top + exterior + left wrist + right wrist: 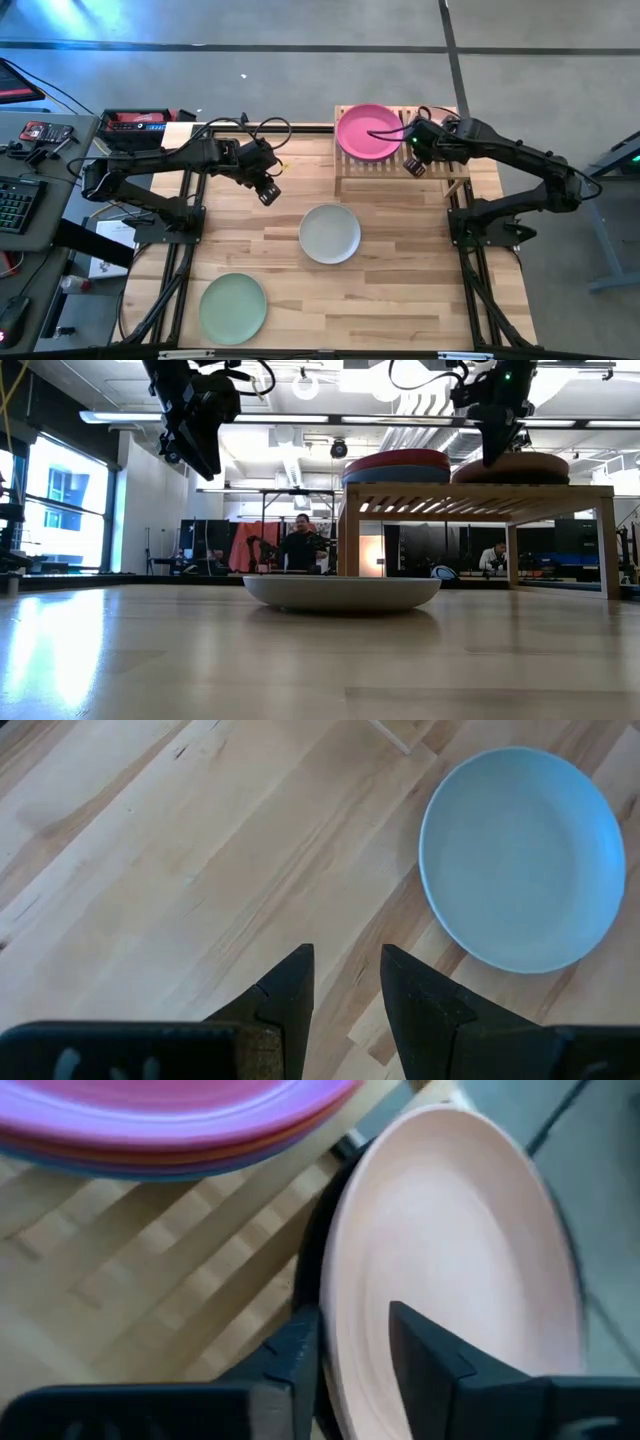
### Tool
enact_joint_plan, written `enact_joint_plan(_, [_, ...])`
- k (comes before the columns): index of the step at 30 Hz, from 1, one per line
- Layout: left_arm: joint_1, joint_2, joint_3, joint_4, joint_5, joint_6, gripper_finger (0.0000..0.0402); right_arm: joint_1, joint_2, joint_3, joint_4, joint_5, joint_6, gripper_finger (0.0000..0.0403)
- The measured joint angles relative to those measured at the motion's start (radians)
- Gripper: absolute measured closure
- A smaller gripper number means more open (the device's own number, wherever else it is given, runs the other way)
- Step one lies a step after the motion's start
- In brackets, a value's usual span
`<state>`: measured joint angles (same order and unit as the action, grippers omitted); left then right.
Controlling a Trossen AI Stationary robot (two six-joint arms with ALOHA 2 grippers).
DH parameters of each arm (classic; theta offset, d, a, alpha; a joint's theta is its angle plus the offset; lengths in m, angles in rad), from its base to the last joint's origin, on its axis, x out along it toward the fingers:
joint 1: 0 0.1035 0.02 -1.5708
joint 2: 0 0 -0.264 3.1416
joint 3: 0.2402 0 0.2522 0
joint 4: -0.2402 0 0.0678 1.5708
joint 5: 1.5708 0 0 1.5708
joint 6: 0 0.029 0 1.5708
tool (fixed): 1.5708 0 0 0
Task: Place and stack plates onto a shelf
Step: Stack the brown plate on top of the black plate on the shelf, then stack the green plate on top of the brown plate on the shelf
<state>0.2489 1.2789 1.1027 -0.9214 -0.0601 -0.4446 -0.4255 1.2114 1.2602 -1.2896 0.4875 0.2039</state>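
The right gripper (345, 1350) hangs over the right half of the shelf (455, 178), fingers straddling the rim of the peach plate (450, 1250). There is a gap between its fingers, so it looks to be letting the plate go, probably because the plate already sits on a dark plate under it. Just beside this gripper, on the other half of the shelf, the magenta plate (368, 131) tops a second pile, so the shelf carries two stacks side by side.

The right arm reaches from its base across the shelf, wrist tipped down at the plate's edge. The left gripper (268, 194) hovers high above the table (400, 290), fingers apart and empty, with the off-white plate (330, 233) lying ahead of it and the mint plate (233, 308) farther off, near the front edge. Both await stacking.
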Motion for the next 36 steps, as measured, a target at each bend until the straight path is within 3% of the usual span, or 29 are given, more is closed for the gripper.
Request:
enact_joint_plan(5, [0.0,0.0,0.0,0.0,0.0,0.0,0.0296,0.0,0.0,0.0,0.0,0.037,-0.004,0.0289])
enact_joint_plan(20, [0.0,0.0,0.0,0.0,0.006,-0.039,0.0296,0.033,0.0,0.001,0.001,-0.192,0.053,0.0288])
enact_joint_plan(24, [-0.006,0.0,0.0,-0.028,0.081,-0.107,0.0296,0.043,0.0,0.001,0.001,-0.26,0.083,0.0288])
enact_joint_plan(36, [-0.167,0.0,-0.075,-0.108,0.148,-0.315,0.0296,0.11,-0.003,0.001,0.027,-0.499,0.191,0.0289])
